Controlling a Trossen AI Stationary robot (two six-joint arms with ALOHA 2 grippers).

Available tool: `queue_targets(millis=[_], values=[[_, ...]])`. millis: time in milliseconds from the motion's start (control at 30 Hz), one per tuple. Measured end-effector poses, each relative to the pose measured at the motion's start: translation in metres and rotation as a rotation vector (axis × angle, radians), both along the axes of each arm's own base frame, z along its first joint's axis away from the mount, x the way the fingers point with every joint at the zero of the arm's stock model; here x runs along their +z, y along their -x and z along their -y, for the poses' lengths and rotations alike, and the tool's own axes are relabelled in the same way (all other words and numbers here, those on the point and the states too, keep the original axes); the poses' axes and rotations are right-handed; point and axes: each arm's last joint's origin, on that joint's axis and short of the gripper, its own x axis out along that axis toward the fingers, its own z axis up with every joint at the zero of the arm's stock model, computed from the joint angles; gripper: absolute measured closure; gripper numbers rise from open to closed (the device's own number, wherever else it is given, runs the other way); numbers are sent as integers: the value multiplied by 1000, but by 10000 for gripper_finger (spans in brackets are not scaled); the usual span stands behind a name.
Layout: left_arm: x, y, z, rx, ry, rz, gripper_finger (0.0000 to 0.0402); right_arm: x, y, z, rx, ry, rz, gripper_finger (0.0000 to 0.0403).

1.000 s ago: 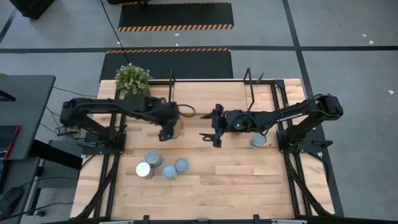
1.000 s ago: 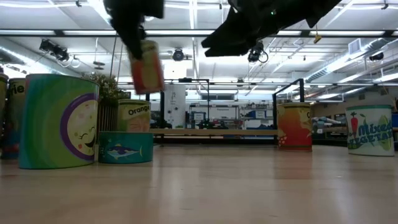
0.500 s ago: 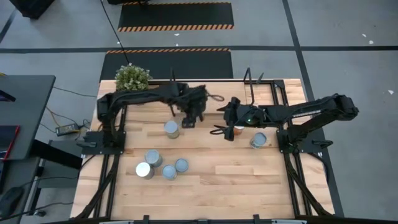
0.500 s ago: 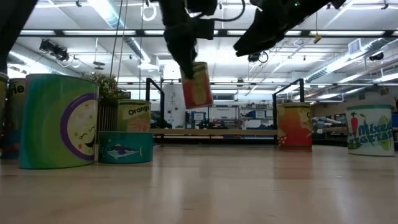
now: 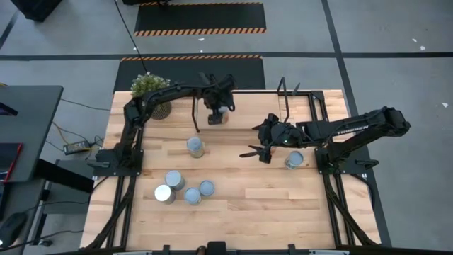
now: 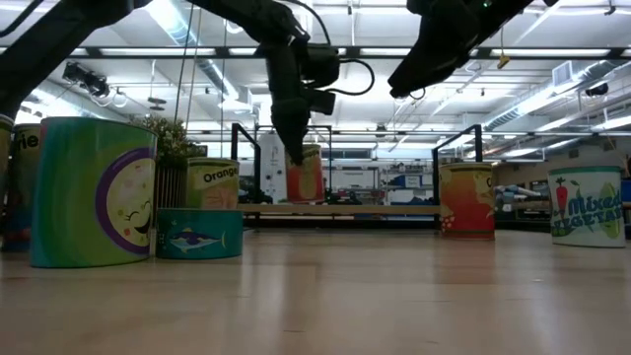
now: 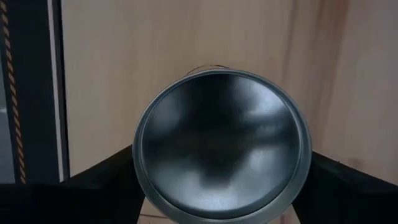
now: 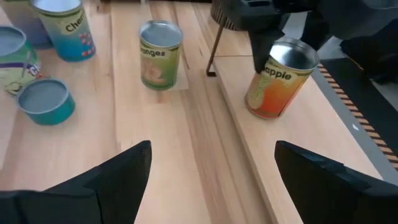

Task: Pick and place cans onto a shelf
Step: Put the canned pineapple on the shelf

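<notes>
My left gripper is shut on an orange-labelled can with a silver top, over the light wooden shelf board at the table's far side, between its black brackets. In the low view the can sits just above the board. My right gripper is open and empty above the table's middle, right of a standing can. My left gripper pinches the can's wall just below its top rim between its two fingers, one on each side. The fingers come from above, pointing down. The can is upright, its bottom edge at the board; whether it touches I cannot tell.
Several cans stand in a cluster at the near left, and one can stands at the right by the right arm's mount. A potted plant stands at the far left corner.
My left gripper has carried the orange can from above the table's left middle toward the far edge and to the right, and down to the shelf board, still shut on it. My right gripper has drifted a little toward the table's right edge and stays open.
</notes>
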Motion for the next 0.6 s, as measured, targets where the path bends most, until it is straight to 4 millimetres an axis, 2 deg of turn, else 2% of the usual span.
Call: queue_targets(millis=[100, 300, 433, 600], values=[[0, 1, -2, 6, -6, 2, 68, 1, -1, -2, 1, -9, 14, 55], [-1, -1, 5, -7, -24, -27, 10, 2, -1, -2, -4, -20, 27, 55], [1, -3, 10, -23, -112, -76, 10, 2, -1, -2, -3, -17, 27, 55], [18, -4, 15, -44, -167, -98, 11, 2, -1, -2, -4, -19, 28, 55]])
